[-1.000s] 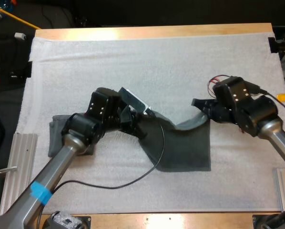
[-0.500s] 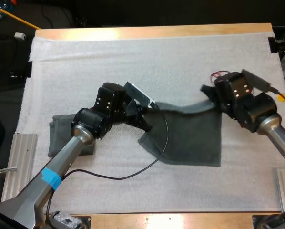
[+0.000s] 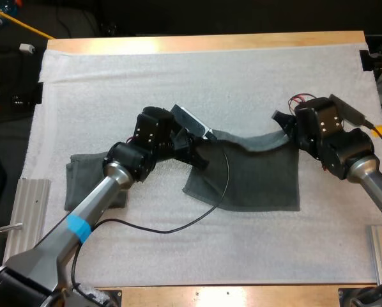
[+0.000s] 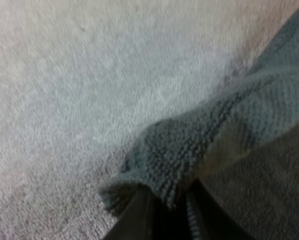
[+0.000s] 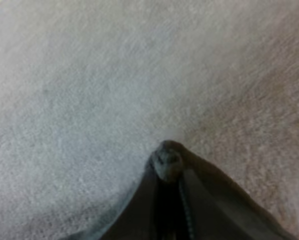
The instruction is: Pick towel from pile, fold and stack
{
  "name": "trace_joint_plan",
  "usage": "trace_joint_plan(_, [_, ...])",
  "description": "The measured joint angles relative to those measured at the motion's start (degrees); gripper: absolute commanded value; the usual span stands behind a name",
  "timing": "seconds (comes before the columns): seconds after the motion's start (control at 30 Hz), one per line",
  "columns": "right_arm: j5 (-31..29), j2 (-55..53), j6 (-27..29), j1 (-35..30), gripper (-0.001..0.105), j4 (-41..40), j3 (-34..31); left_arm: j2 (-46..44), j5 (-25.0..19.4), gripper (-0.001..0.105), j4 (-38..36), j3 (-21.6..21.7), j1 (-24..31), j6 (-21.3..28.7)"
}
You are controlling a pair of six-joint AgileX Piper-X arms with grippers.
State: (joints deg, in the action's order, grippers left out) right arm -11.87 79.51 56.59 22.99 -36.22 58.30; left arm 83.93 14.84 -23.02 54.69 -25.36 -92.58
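The towel [image 3: 255, 176] lies spread on the mat [image 3: 178, 83] a little right of the middle, held at its two far corners. The left pincer [image 3: 202, 148] is clenched on the far left corner and the right pincer [image 3: 284, 128] on the far right corner. Between them the far edge sags in a shallow curve and looks lifted off the mat. The near part of the towel rests flat, with its near left corner sticking out to the left so that the left side slants.

From the left wrist, the left pincer [image 4: 167, 215] presses a thick bunched fold of the towel [image 4: 224, 125] from both sides. The cloth curls over the fingers [image 4: 137, 217], and the mat [image 4: 89, 75] lies close beyond.

From the right wrist, the right pincer [image 5: 168, 187] has its fingers [image 5: 139, 210] drawn tight on a small nub of the towel [image 5: 167, 162], which pokes out just past the tips. The mat [image 5: 89, 75] lies beyond it.

A second towel [image 3: 82, 173] lies flat near the left edge of the mat, well apart from the held one and partly covered by the left arm. The mat covers most of the bench [image 3: 210, 43], whose wood shows along the far side.
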Motion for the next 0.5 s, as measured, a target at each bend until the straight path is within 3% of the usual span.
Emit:
trace_joint_plan(0.13, [0.7,0.0,0.0,-0.1,0.0,4.0,-2.0,1.4,0.0,0.033,1.3,0.0,0.0,0.0])
trace_joint_plan(0.2, [3.1,0.5,0.0,-0.8,0.002,6.1,-3.0,2.1,0.0,0.037,2.4,0.0,0.0,0.0])
trace_joint_plan(0.3, [7.8,2.1,-0.4,-2.6,0.02,7.9,-3.9,3.1,0.0,0.041,3.5,0.0,0.0,0.0])
trace_joint_plan(0.37, [10.1,3.2,-0.5,-4.1,0.043,8.0,-4.0,3.4,0.0,0.043,3.7,0.0,0.0,0.0])
trace_joint_plan(0.43, [11.7,3.8,-0.4,-5.0,0.057,8.2,-3.9,3.4,0.0,0.044,3.7,0.0,0.0,0.0])
trace_joint_plan(0.5, [12.1,3.8,0.5,-5.5,0.063,8.2,-3.9,3.4,0.0,0.046,3.5,0.0,0.0,0.0])
